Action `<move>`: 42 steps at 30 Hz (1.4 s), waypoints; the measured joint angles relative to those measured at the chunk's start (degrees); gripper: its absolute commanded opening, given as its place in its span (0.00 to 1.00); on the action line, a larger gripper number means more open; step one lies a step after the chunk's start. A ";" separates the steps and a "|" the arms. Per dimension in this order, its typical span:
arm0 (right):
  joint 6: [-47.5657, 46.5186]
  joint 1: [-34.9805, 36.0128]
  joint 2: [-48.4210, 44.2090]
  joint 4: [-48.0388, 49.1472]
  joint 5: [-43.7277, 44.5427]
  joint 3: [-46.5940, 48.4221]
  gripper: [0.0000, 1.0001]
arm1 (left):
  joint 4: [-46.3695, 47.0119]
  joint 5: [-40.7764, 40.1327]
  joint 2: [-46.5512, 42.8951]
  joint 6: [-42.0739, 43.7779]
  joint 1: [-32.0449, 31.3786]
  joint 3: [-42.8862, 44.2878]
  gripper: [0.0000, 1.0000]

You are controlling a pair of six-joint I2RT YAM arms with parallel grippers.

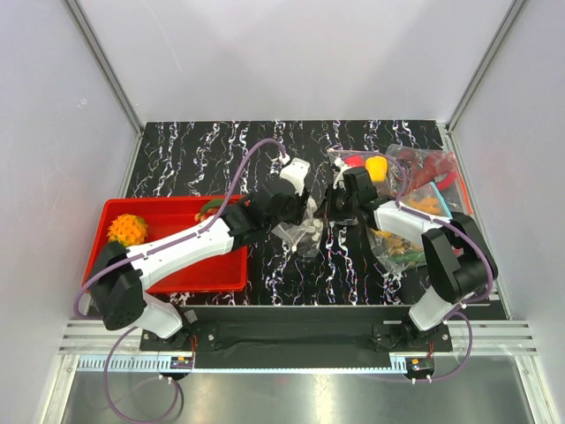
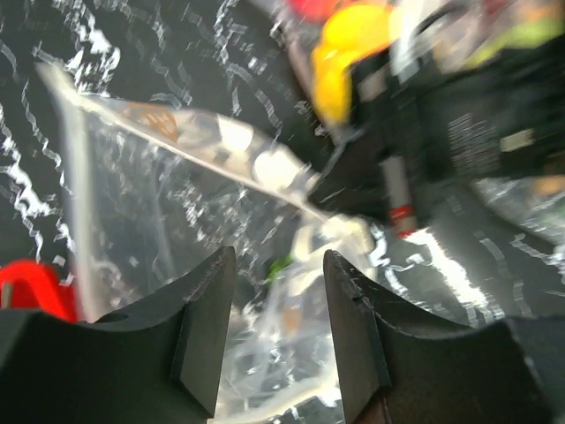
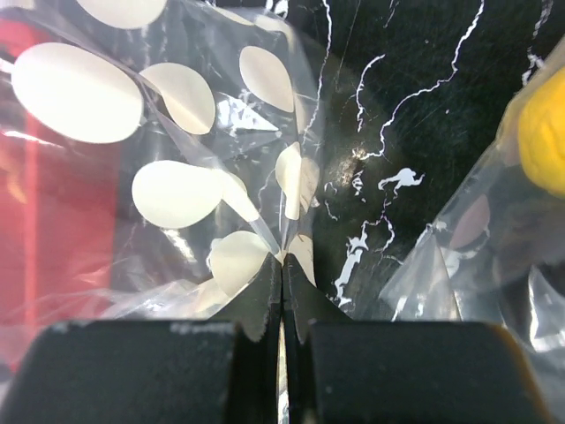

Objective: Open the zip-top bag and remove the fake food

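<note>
— Two grippers are pictured at one bag; how is it held?
— The zip-top bag (image 1: 300,231) is seen at the middle of the counter (image 1: 203,159), between both arms. Its white-dotted film is pinched by the right gripper (image 3: 282,263), whose jaws are pressed together on it. The left gripper (image 2: 278,265) is set at the bag from the other side, jaws apart, with clear film showing in the gap; contact cannot be made out.
— And the fake food (image 1: 126,229)?
— One orange bumpy piece is seen in the red tray (image 1: 203,284) at the left, well apart from the bag.
— The setting?
— A black, white-veined counter is enclosed by plain white walls (image 1: 291,62). Other clear bags (image 1: 424,190) are piled at its right edge.
</note>
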 measured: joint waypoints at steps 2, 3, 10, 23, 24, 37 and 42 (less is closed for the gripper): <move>-0.04 0.00 -1.57 -0.96 0.44 -0.02 0.00 | -0.59 -0.85 0.37 -0.02 0.00 -0.96 0.48; -0.09 0.00 -2.38 -1.40 0.74 -0.02 0.00 | -0.68 -1.11 0.70 -0.02 0.00 -1.29 0.48; -0.72 0.00 -5.68 -3.82 2.47 -0.02 0.00 | -0.22 -1.33 1.57 -0.22 0.00 -6.03 0.48; -0.74 -0.07 -8.74 -7.93 3.10 -1.44 0.53 | 8.31 0.55 9.99 -1.66 0.46 -9.46 0.52; -0.74 -0.09 -10.21 -8.87 3.26 -1.90 0.55 | 8.85 0.72 10.16 -1.77 0.61 -9.53 0.52; 2.75 -0.09 -13.05 -9.94 2.10 -9.35 0.51 | 16.50 8.00 10.21 -3.67 4.15 -15.47 0.52; 3.41 -0.11 -9.77 -8.07 1.46 -9.33 0.33 | 20.81 13.27 9.38 -4.22 4.92 -18.21 0.52</move>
